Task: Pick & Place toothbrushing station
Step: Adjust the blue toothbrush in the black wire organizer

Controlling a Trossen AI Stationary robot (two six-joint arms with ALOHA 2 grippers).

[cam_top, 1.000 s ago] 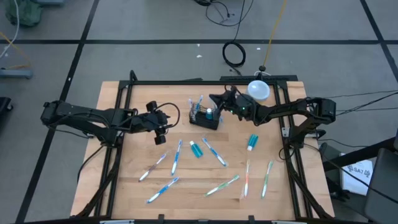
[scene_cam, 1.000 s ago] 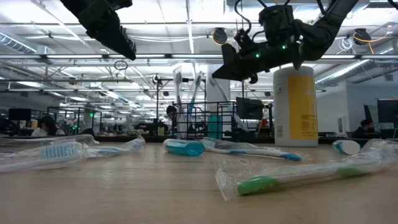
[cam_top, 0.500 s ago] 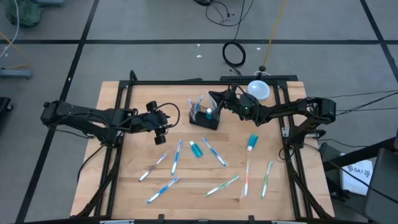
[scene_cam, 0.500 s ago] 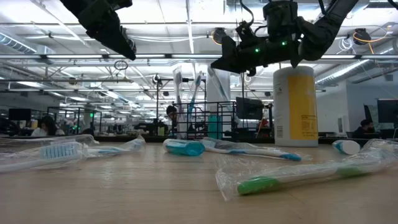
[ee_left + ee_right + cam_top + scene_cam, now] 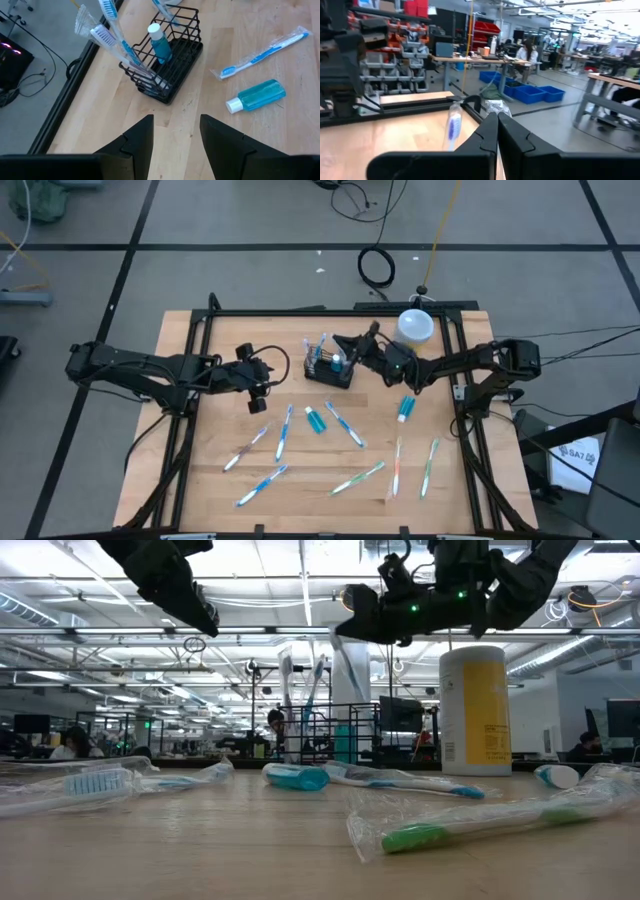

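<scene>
My right gripper [image 5: 345,345] hangs above the black wire caddy [image 5: 329,366], fingers [image 5: 492,131] pressed together on a wrapped toothbrush [image 5: 452,129]. The caddy stands upright near the table's [image 5: 200,430] back edge, holding upright toothbrushes [image 5: 107,35] and a small blue bottle [image 5: 159,42]. My left gripper [image 5: 258,394] waits just left of the caddy, fingers [image 5: 137,137] spread, holding nothing. Yellow bottle [image 5: 474,710] stands beside the caddy.

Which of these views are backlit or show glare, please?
Low view: bright ceiling lights behind leave the left gripper and right gripper as dark silhouettes, and the green wrapped toothbrush glints. High view: the table is evenly lit.
</scene>
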